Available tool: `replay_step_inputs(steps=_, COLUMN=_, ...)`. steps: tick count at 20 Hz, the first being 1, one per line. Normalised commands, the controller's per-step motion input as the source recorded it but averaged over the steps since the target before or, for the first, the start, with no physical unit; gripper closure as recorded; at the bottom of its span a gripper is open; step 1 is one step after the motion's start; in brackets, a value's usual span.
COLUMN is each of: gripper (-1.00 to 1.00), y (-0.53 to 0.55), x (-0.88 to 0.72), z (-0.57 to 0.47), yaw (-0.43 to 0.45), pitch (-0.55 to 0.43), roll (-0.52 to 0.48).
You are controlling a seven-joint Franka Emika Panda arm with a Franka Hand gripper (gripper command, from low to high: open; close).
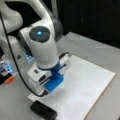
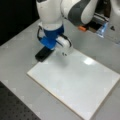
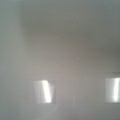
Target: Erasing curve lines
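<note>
The white board [image 1: 82, 85] [image 2: 75, 85] lies flat on the grey table in both front views. No curve lines show on it in any view. The black eraser block [image 1: 43, 110] [image 2: 43, 53] rests at the board's corner, at a front view's bottom left. My gripper [image 1: 53, 85] [image 2: 50, 43], on its blue mount, hangs low over that corner, right beside the eraser and apart from it. In the wrist view two bright light reflections show wide apart on a bare pale surface with nothing between them. The gripper [image 3: 78, 91] is open.
The arm's white body [image 1: 42, 45] leans over the board's near-eraser side. An orange item [image 2: 82, 28] [image 1: 9, 79] and lit blue equipment [image 2: 102, 28] sit by the robot's base. Grey table [image 2: 20, 50] surrounds the board.
</note>
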Motion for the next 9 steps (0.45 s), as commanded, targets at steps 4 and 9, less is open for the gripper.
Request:
replay_step_inputs(steps=4, gripper=-1.00, y=0.32, x=-0.22, z=0.05, yaw=0.024, pitch=-0.058, roll=-0.004)
replay_step_inputs(steps=9, gripper=-1.00, y=0.40, x=-0.25, z=-0.03, yaw=-0.039, pitch=-0.088, roll=-0.030)
